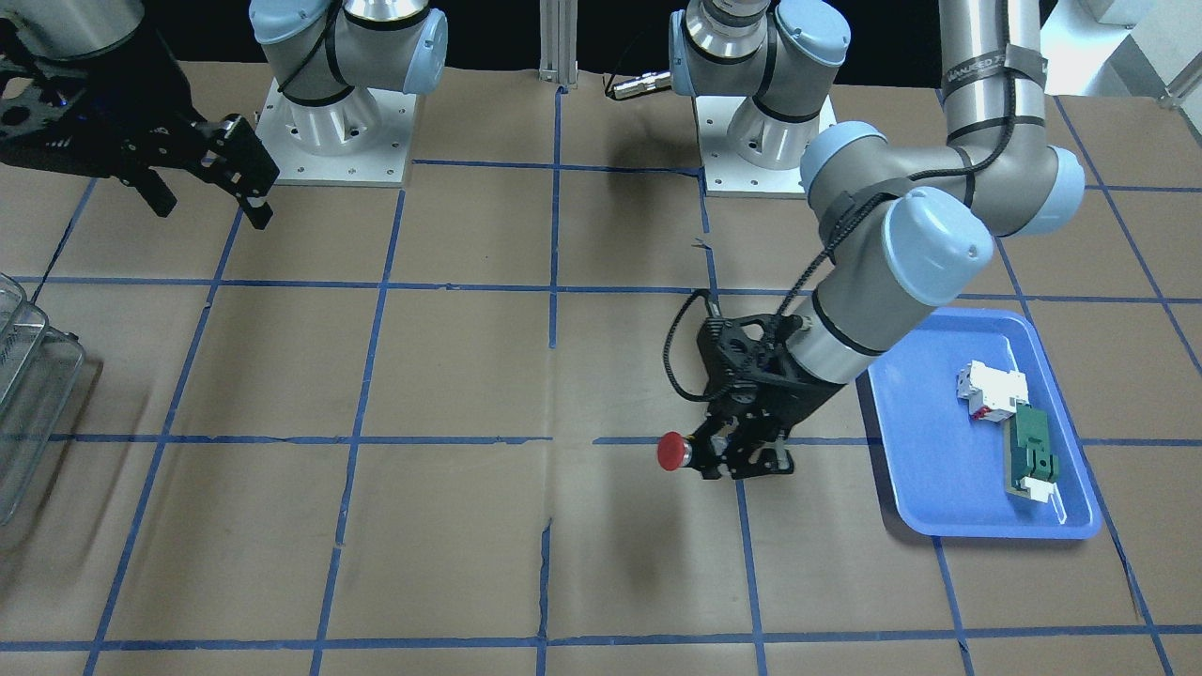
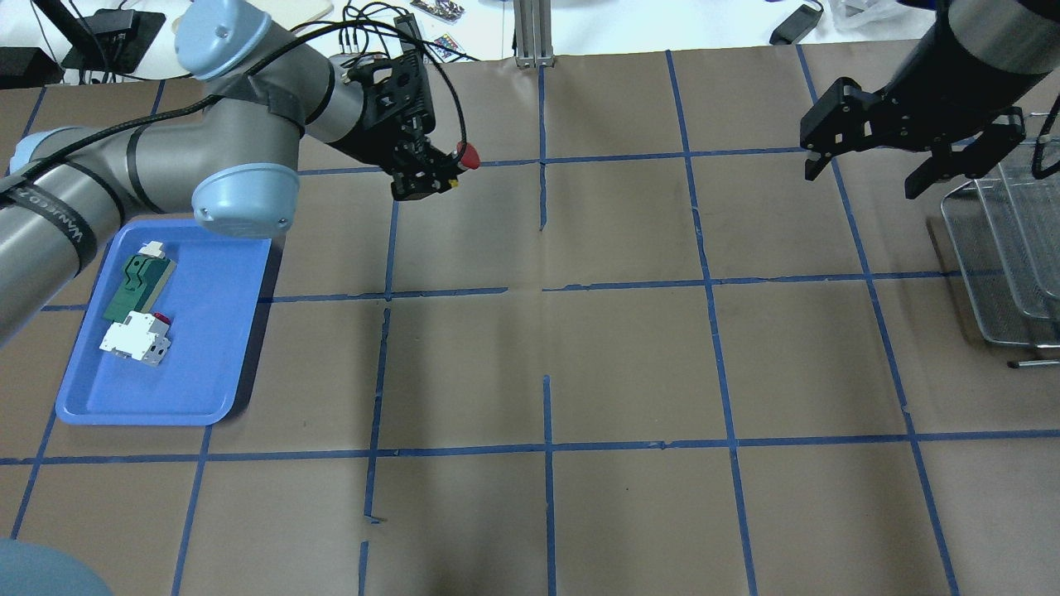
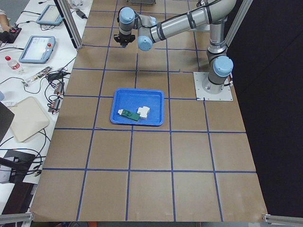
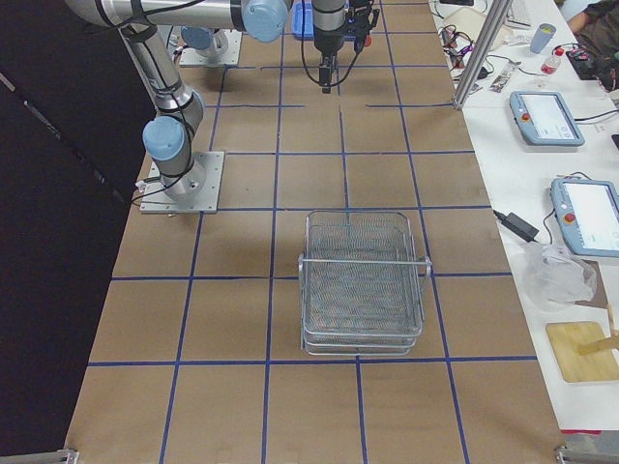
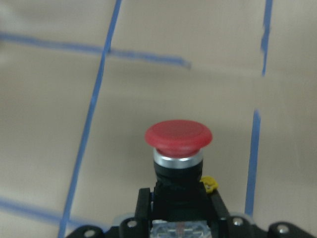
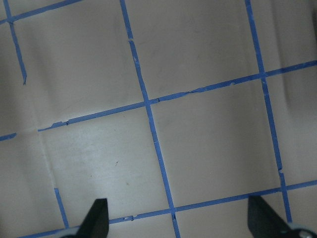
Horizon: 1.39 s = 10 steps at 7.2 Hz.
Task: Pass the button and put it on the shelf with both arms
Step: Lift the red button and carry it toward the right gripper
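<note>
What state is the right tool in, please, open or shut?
Open: the right tool has its fingers wide apart, nothing between them.

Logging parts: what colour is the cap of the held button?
The button's cap is red; left wrist view shows it best.

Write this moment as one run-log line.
left gripper: jaws shut on button | right gripper: jaws open, empty | shelf: no button | handover not yet done

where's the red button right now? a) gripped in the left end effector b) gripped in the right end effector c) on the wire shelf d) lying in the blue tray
a: the button sits gripped in the left end effector, cap pointing outward, while the right end effector is open and empty.
</note>
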Each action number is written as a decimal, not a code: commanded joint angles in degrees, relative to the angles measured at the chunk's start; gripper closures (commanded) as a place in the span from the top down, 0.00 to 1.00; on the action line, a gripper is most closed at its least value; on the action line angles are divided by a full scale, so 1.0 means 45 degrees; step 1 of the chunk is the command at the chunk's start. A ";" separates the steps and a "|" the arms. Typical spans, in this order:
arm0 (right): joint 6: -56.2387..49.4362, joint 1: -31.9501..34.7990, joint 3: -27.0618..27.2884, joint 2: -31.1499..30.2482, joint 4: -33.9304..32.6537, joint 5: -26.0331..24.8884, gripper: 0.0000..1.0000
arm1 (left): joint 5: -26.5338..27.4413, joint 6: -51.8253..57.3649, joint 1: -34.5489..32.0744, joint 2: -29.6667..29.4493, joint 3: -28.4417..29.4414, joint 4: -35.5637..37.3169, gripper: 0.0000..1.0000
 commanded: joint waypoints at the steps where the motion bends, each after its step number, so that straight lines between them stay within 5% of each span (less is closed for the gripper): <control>1: 0.0538 -0.0731 -0.0038 0.0441 0.0493 0.1684 1.00 | -0.0262 -0.2190 -0.1600 -0.0039 0.1264 -0.0068 0.00; 6: 0.7700 -0.1219 -0.0408 0.1765 0.0360 0.7173 1.00 | -0.0282 -0.4447 -0.3459 0.0077 0.1308 0.1046 0.00; 10: 1.1259 -0.1105 -0.0742 0.2375 0.0281 0.8259 1.00 | -0.0672 -0.4369 -0.3597 -0.0195 0.1405 0.2018 0.00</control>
